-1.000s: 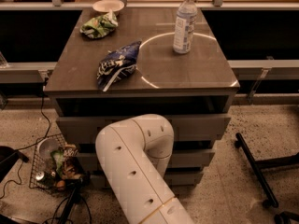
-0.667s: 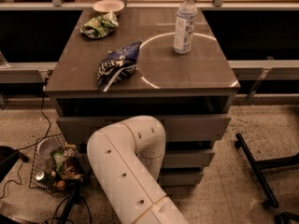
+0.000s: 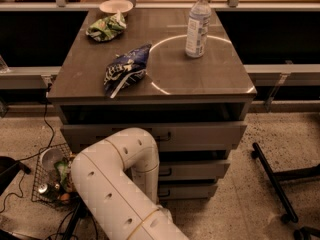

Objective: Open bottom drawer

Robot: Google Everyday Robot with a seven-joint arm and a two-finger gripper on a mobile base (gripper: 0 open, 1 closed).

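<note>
One pale, jointed arm (image 3: 115,184) fills the nearest ground, rising from the lower edge and bending at an elbow right in front of the cabinet's (image 3: 235,115) left half. The claw is hidden behind that arm, down against the cabinet's lower left front, so I cannot tell whether it is released or clenched.

Left of the cabinet, on the speckled floor, a wire basket (image 3: 50,181) holds cans and scraps, with a dark cable trailing beside it. Right of the cabinet, a black chair leg (image 3: 275,184) with a caster lies across the floor.

The bottom drawer (image 3: 195,190) is the lowest of the cabinet's three fronts, at floor level. Its left part is covered by the arm, and its small dark handle (image 3: 164,193) shows just right of the arm. It looks closed. Above it sits the middle drawer (image 3: 200,170), and above that the top drawer (image 3: 210,134), the widest front, with a dark open slot between it and the tabletop (image 3: 200,79).

On the cabinet's tabletop, a blue snack bag (image 3: 125,70) lies toward the front left, touching a pale ring (image 3: 150,66) marked on the surface. A clear plastic bottle (image 3: 197,26) stands upright inside that ring, toward the back right. A crumpled green bag (image 3: 105,28) lies at the back left, with a shallow bowl (image 3: 116,6) just behind it at the rear edge.
</note>
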